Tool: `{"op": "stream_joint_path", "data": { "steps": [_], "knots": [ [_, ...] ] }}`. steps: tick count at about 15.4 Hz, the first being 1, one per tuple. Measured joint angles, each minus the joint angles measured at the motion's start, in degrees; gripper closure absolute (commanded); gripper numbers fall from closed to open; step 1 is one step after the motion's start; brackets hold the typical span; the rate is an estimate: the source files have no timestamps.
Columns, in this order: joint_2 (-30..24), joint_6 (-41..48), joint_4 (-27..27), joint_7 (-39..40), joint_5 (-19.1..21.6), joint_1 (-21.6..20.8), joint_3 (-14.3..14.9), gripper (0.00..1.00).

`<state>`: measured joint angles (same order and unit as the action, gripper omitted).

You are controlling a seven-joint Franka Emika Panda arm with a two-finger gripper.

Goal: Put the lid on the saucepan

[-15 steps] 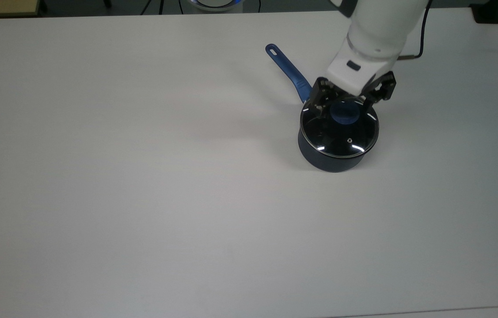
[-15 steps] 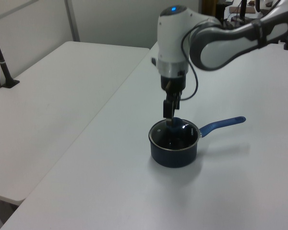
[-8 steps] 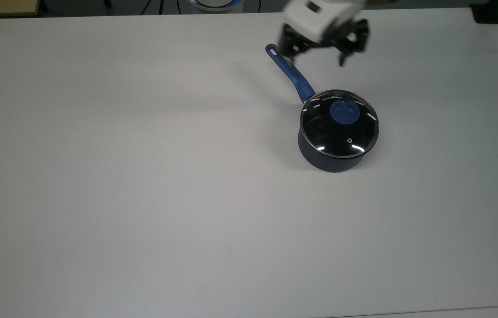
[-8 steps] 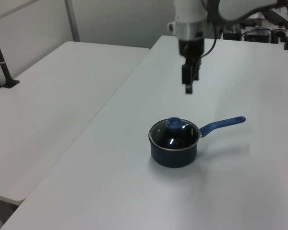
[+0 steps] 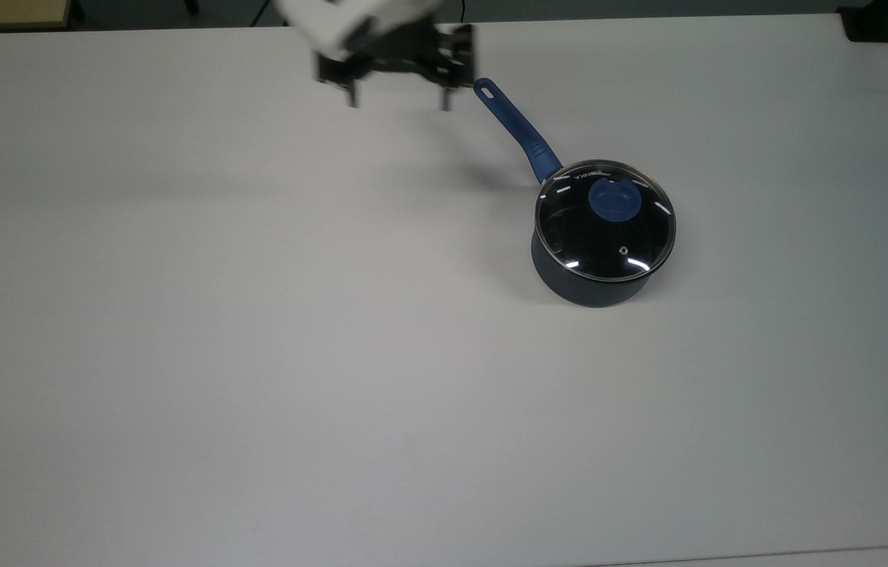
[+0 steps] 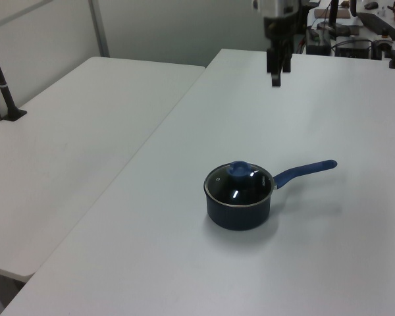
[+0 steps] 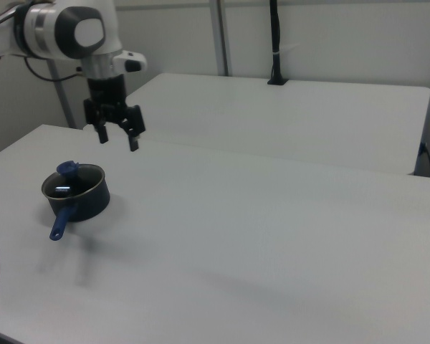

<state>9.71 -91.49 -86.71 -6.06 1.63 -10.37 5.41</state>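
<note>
The saucepan stands on the white table, dark navy, its long blue handle pointing toward the top view's upper left. The glass lid with its round blue knob rests flat on the pan's rim. My gripper hangs open and empty high above the table, far from the pan, beyond the handle's tip toward the top view's upper left.
The white table stretches wide around the pan. A second white table adjoins it. A black pole stands clamped on that second table. Cables and equipment lie behind the arm.
My gripper let go of the lid's knob, rose, and swung away toward the top view's upper left. The lid stays on the saucepan, unmoved.
</note>
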Motion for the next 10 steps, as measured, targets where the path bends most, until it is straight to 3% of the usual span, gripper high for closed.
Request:
{"op": "stream_joint_path", "data": {
  "steps": [4, 10],
  "knots": [
    [-2.23, 0.49, -0.79, 2.95, 0.0, 5.34, -0.26, 0.0],
    [-2.48, 0.49, -1.08, 3.13, -1.11, 7.42, -0.23, 0.0]
  ]
}}
